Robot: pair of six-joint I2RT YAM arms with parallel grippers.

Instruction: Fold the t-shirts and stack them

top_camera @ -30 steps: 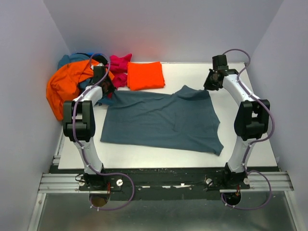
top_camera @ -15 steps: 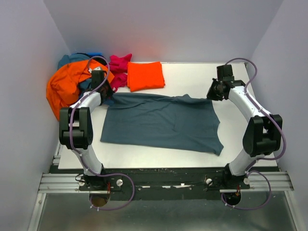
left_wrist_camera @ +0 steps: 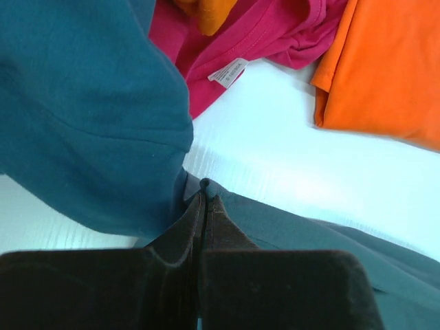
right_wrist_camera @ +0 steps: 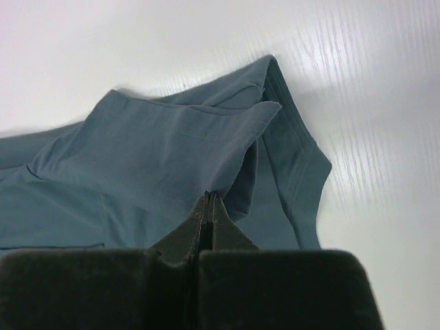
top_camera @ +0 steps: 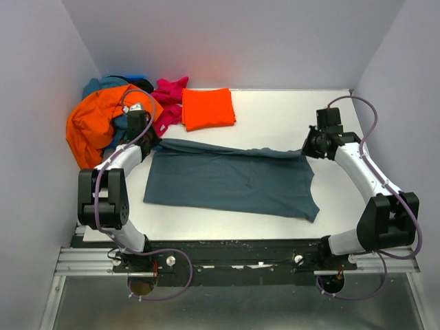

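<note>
both far corners pinched

we see the slate blue-grey t-shirt (top_camera: 234, 184) spread across the middle of the white table (top_camera: 275, 113), its far edge running between our two grippers; our left gripper (top_camera: 154, 141) has its fingers pressed together on the far left corner, the cloth nipped at the tips in the left wrist view; our right gripper (top_camera: 306, 151) pinches the far right corner the same way, beside a sleeve; a folded orange-red t-shirt (top_camera: 207, 108) lies flat near the far edge; just left of it sits a crumpled magenta pink t-shirt (top_camera: 169, 93); an orange t-shirt (top_camera: 93, 124) and a teal t-shirt (top_camera: 96, 86) are heaped in the far left corner
</note>
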